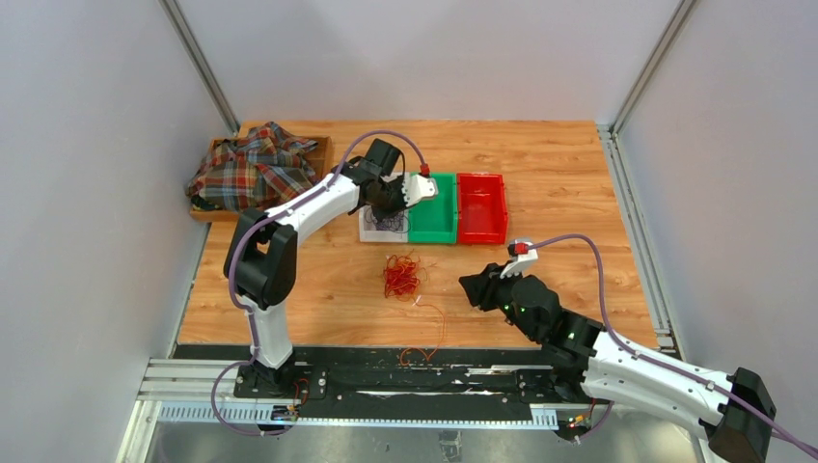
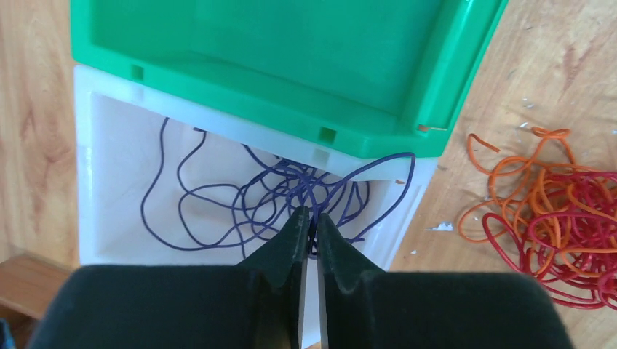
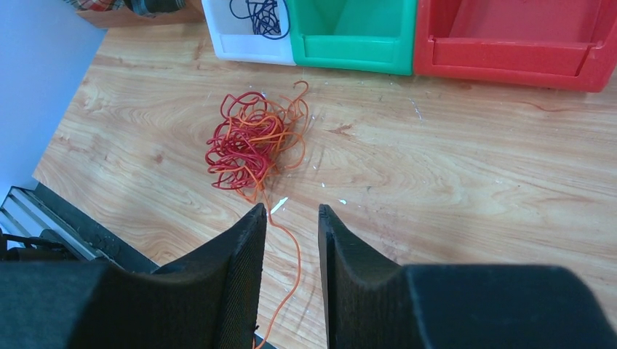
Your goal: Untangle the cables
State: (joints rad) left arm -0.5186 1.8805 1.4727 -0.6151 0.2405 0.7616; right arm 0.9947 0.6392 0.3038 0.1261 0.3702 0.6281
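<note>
A loose purple cable (image 2: 218,211) lies in the white bin (image 2: 109,145). My left gripper (image 2: 310,213) hangs over that bin, its jaws pinched together on a few purple strands. On the wood in front of the bins, a red and orange clump of cables (image 1: 402,275) sits apart from both grippers, and the right wrist view shows the same clump (image 3: 247,142). One orange strand (image 3: 295,254) trails from it toward the table's near edge and passes on the table to the left of my right gripper (image 3: 291,209). That gripper is open, holds nothing, and hovers right of the clump (image 1: 473,287).
A green bin (image 1: 434,207) and a red bin (image 1: 482,207) stand in a row to the right of the white bin (image 1: 381,230). A plaid cloth (image 1: 253,166) fills a wooden tray at the back left. Small white scraps dot the wood near the clump.
</note>
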